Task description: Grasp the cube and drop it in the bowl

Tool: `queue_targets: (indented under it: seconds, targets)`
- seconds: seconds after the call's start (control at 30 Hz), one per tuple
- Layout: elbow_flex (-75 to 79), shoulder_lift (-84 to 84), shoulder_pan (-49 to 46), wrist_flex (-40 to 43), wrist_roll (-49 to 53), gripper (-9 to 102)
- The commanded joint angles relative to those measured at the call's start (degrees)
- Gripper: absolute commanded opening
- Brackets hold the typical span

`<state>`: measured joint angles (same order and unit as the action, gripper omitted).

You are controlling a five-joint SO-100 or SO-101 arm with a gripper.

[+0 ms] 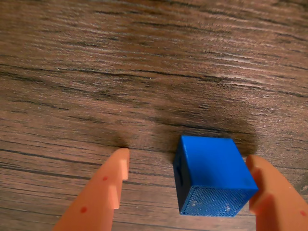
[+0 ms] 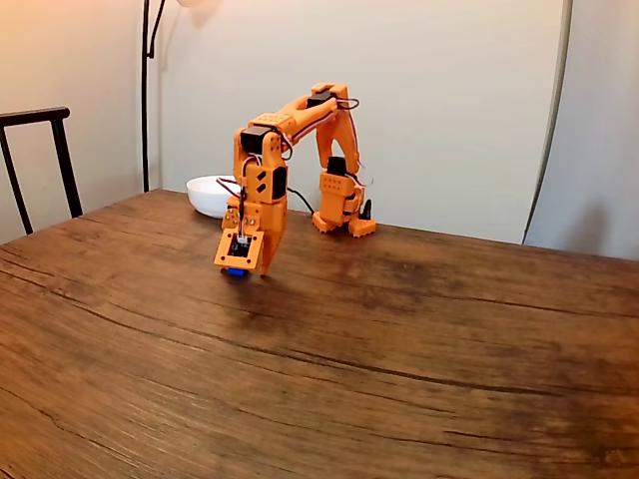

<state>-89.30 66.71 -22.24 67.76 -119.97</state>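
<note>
In the wrist view the orange claw (image 1: 190, 185) stands spread low over the wooden tabletop (image 1: 144, 72), the blue cube (image 1: 211, 175) between its fingers against the right one, seemingly ready for pinching, while the white bowl (image 2: 212, 195) waits behind near the arm's base.

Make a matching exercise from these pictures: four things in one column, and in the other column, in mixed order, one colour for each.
Things:
1. cube
2. bowl
3. gripper
4. table

Colours:
A. white
B. dark brown wood grain
C. bright blue
D. orange

Pairs: 1-C, 2-A, 3-D, 4-B
</note>
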Motion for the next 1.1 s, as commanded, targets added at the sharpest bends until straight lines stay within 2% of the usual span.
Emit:
queue_targets:
  seconds: [0.0,0.1,0.23,0.3,0.7,0.87,1.07]
  targets:
    - [-0.4,-0.6,-0.9,0.4,-0.4,32]
    - [-0.4,-0.6,-0.9,0.4,-0.4,30]
    - [-0.4,-0.6,-1.0,0.4,0.0,18]
    - [-0.4,-0.6,-1.0,0.4,-0.1,15]
    - [-0.4,-0.6,-1.0,0.4,-0.4,14]
    - [-0.4,-0.6,-1.0,0.4,-0.4,6]
    - [-0.4,-0.6,-1.0,0.4,0.0,4]
